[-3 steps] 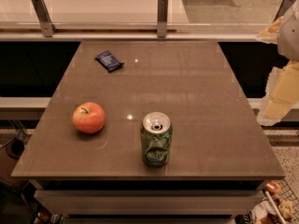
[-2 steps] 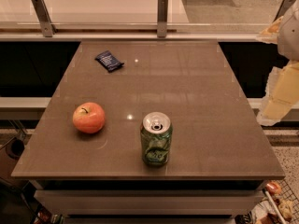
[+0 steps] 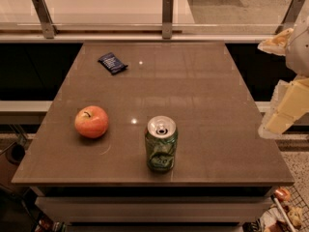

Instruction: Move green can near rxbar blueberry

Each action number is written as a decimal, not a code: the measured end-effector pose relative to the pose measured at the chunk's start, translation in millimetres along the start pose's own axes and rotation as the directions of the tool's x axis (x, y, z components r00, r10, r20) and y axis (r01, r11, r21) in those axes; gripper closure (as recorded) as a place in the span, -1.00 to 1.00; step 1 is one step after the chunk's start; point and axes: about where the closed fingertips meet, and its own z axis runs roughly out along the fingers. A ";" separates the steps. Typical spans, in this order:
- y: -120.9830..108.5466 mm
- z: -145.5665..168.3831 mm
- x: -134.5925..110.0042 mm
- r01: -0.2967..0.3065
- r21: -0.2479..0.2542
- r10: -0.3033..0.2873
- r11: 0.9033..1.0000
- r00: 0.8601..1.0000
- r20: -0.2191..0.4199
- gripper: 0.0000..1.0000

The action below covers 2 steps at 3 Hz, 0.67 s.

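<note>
The green can (image 3: 161,144), dented with a silver top and pull-tab, stands upright near the front edge of the brown table (image 3: 203,91), slightly right of centre. The rxbar blueberry (image 3: 112,63), a small flat dark navy wrapper, lies at the table's back left. My gripper (image 3: 284,105) shows as pale cream parts at the right edge of the view, beyond the table's right side. It is well apart from the can and holds nothing that I can see.
A red-orange apple (image 3: 91,122) sits at the front left, to the left of the can. A low rail with metal posts (image 3: 167,9) runs behind the table. Dark gaps drop away on both sides of the table.
</note>
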 end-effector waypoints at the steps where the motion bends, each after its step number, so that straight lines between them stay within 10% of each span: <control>1: 12.4 20.8 -14.8 -0.002 0.003 0.002 1.000 0.986 0.167 -1.00; 2: 25.6 39.8 -32.2 -0.018 -0.007 0.019 1.000 0.948 0.316 -1.00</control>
